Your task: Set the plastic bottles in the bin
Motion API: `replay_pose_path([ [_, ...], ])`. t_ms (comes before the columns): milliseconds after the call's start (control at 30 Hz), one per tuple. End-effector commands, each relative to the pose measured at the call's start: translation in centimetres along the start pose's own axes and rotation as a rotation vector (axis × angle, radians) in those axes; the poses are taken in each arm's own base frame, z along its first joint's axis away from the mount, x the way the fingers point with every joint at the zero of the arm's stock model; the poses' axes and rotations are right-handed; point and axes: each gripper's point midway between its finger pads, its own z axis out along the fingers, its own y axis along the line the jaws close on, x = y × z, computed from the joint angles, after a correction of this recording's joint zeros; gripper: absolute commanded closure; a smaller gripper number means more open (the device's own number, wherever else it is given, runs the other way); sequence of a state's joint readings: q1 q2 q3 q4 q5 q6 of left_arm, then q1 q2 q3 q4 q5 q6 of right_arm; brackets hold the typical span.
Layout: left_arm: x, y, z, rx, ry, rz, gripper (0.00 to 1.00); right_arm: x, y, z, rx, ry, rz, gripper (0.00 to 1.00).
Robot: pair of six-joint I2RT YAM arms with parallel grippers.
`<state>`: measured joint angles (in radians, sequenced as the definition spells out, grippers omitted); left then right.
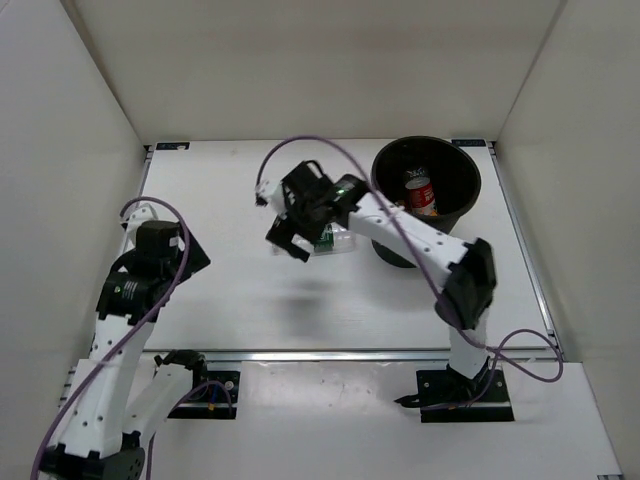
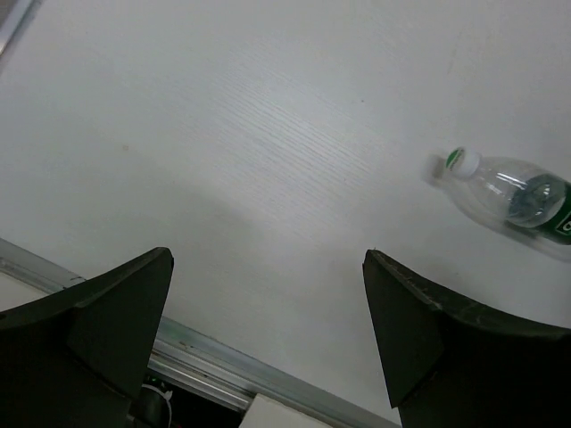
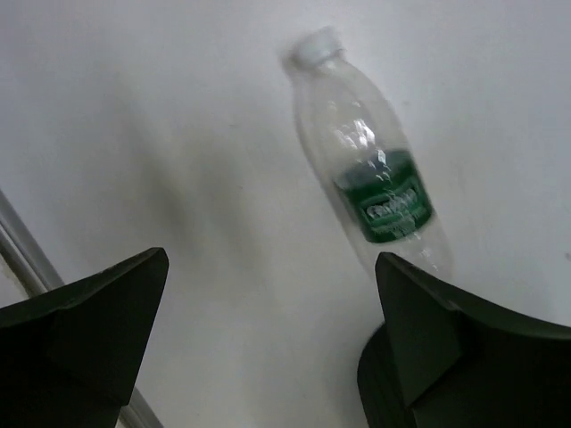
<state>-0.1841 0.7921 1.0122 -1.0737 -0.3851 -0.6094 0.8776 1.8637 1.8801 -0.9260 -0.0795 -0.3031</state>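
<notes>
A clear plastic bottle with a green label and white cap [image 1: 337,241] lies on its side on the white table, just left of the black bin [image 1: 462,205]. It also shows in the right wrist view [image 3: 370,169] and the left wrist view [image 2: 516,193]. My right gripper [image 1: 288,243] hangs open and empty above the table, just left of this bottle [image 3: 272,267]. A red drink can lies inside the bin. My left gripper [image 1: 190,255] is open and empty over the left of the table [image 2: 268,267], far from the bottle. No other bottles show.
White walls close in the table on three sides. A metal rail [image 2: 223,370] runs along the table's near edge. The bin's dark base [image 3: 379,379] shows beside my right gripper's right finger.
</notes>
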Motion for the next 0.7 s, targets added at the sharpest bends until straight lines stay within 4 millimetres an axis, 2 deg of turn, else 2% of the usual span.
replay_pose_path([
  [0,-0.9,1.3,-2.1,-0.035,-0.036,-0.005,0.02,-2.1,1.7,1.2,-0.097,-0.023,-0.187,0.01],
  [67,-0.5,1.3,-2.5,-0.026,-0.023,0.009,0.01,-1.6,0.3,4.1,-0.075,0.018,-0.187,0.01],
  [167,0.8,1.5,-2.1,-0.024,0.019,0.036,0.01,-0.6,-1.9,7.2,-0.081,0.046,-0.180,0.01],
  [200,1.1,1.7,-2.1,-0.032,0.029,0.045,0.01,-0.6,-2.8,7.4,-0.085,0.038,-0.174,0.01],
  [267,1.9,2.3,-1.7,-0.060,0.064,0.079,0.01,-0.2,-4.5,9.3,-0.088,0.036,-0.160,0.01],
  [300,2.0,2.7,-1.5,-0.081,0.067,0.086,0.01,0.5,-4.8,10.2,-0.104,0.051,-0.157,0.00],
  [367,2.2,3.1,-1.5,-0.103,0.077,0.103,0.01,0.9,-5.8,10.8,-0.128,0.039,-0.148,0.01],
  [500,2.3,3.5,-1.2,-0.123,0.077,0.115,0.02,2.9,-5.3,12.2,-0.199,0.076,-0.171,0.00],
  [567,2.3,3.6,-1.2,-0.127,0.078,0.120,0.02,4.8,-4.8,13.2,-0.213,0.118,-0.173,0.01],
  [667,2.4,3.6,-0.8,-0.134,0.086,0.125,0.01,6.5,-4.4,14.5,-0.224,0.146,-0.192,0.01],
])
